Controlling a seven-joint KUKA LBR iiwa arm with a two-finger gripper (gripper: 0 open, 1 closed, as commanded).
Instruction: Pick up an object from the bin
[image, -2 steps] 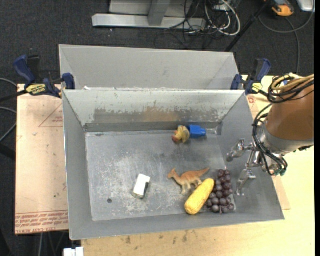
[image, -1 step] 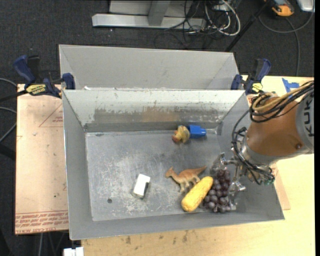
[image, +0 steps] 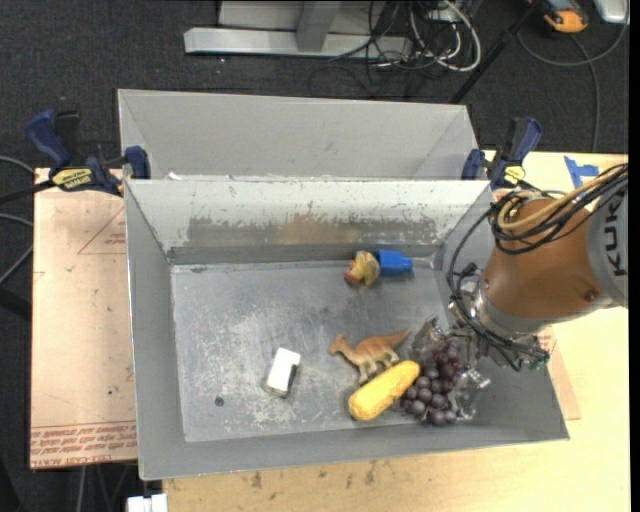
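We record the pincer (image: 455, 372) low over the purple grape bunch (image: 426, 396) directly beneath it, its opening not determinable; we judge the grasp in hand, next requiring closure clear of the yellow toy corn cob (image: 383, 390) alongside.

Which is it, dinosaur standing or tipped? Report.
Tipped: the brown dinosaur lies on its side, legs pointing toward the yellow corn.

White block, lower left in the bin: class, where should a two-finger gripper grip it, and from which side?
Probably across its narrow width, coming straight down from above. The white block lies flat and alone, its long sides free, so a finger should fit on each.
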